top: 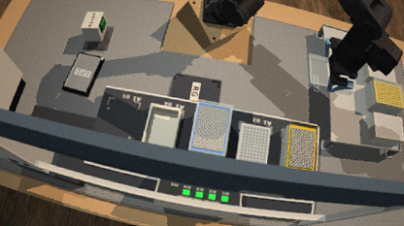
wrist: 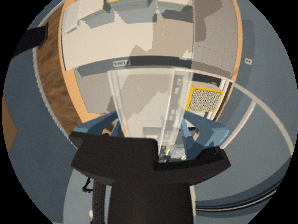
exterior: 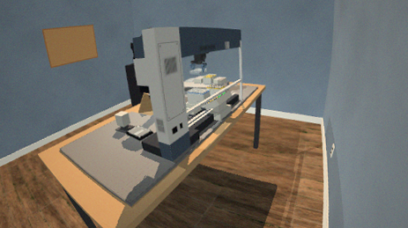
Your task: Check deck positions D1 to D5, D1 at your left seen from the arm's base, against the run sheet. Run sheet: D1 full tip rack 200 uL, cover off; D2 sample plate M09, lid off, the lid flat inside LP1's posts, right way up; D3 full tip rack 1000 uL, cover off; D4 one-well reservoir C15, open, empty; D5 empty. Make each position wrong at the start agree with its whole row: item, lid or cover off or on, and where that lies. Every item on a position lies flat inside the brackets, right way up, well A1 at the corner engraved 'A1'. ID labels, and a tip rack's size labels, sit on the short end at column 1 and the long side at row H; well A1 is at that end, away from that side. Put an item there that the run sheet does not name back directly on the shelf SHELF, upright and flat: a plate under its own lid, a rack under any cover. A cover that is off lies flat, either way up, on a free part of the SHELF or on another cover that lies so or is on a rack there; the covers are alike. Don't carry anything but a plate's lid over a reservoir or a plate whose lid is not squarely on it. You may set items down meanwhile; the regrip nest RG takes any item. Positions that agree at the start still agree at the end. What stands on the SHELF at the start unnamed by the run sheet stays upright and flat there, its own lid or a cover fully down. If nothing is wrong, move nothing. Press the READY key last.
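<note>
A wooden table (exterior: pixel 93 202) on dark legs stands on a plank floor (exterior: pixel 270 165) in a blue-walled room, its dark shadow across the planks. A grey mat (exterior: pixel 107 158) covers most of the table's top. On it, a tall white and navy machine housing (exterior: pixel 168 90) rises, its navy beam (exterior: pixel 210 37) reaching toward 3 o'clock to a thin white post (exterior: pixel 240 62). Under that beam hangs the dark pincer (exterior: pixel 199 62), closed on a pale translucent cover (exterior: pixel 197 70), above small racks (exterior: pixel 210 80), one yellow-topped. At 9 o'clock from the housing sits a small white box (exterior: pixel 124 119). A cork board (exterior: pixel 70 45) hangs on the wall at 10 o'clock.
</note>
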